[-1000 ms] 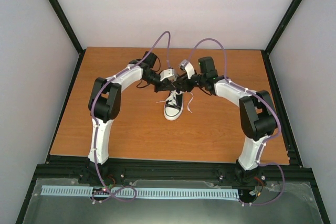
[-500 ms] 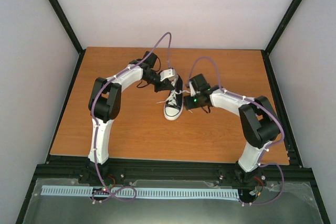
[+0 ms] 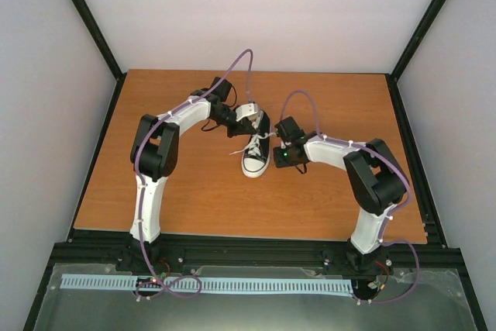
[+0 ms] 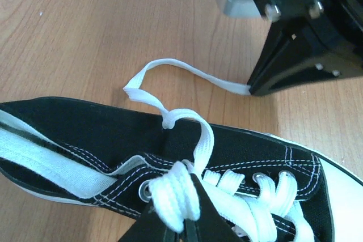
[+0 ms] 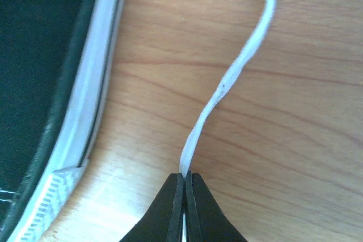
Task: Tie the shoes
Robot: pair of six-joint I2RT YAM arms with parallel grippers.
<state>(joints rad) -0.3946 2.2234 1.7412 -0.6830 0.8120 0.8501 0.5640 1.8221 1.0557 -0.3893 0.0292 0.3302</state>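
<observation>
The right fingers (image 5: 177, 211), black and wedge-shaped, are pressed flat together on the tip of a thin strand of the laces (image 4: 195, 140). The strand is flat, white and woven, and it rises from the pinch in a slack curve over bare wood. Just left of it in that view runs the sneaker (image 4: 85, 128), its ribbed white rubber sole (image 5: 85, 117) under black canvas.

The left fingers (image 4: 201, 228) are likewise closed, nipping a bunched fold of lace right at the upper eyelets (image 4: 258, 178), which are small metal rings. The canvas has a matte weave with pale double stitching, and the toe cap (image 4: 340, 196) is smooth and white. From the left pinch one strand loops over the shoe's edge, kinks, and trails across the wood to the right fingers, which touch down just beside the shoe.

From above, the sneaker lies near the middle of the worktop (image 3: 194, 191), toe toward the arms' bases. The left fingers are over its heel end and the right fingers close by its right flank.

The worktop is orange-brown wood grain, rectangular, with a black metal frame (image 3: 89, 17) at its edges. Plain pale walls (image 3: 256, 13) enclose it. The white-and-black left arm (image 3: 151, 191) and right arm (image 3: 372, 215) arch inward, trailing purple cables (image 3: 240, 60).
</observation>
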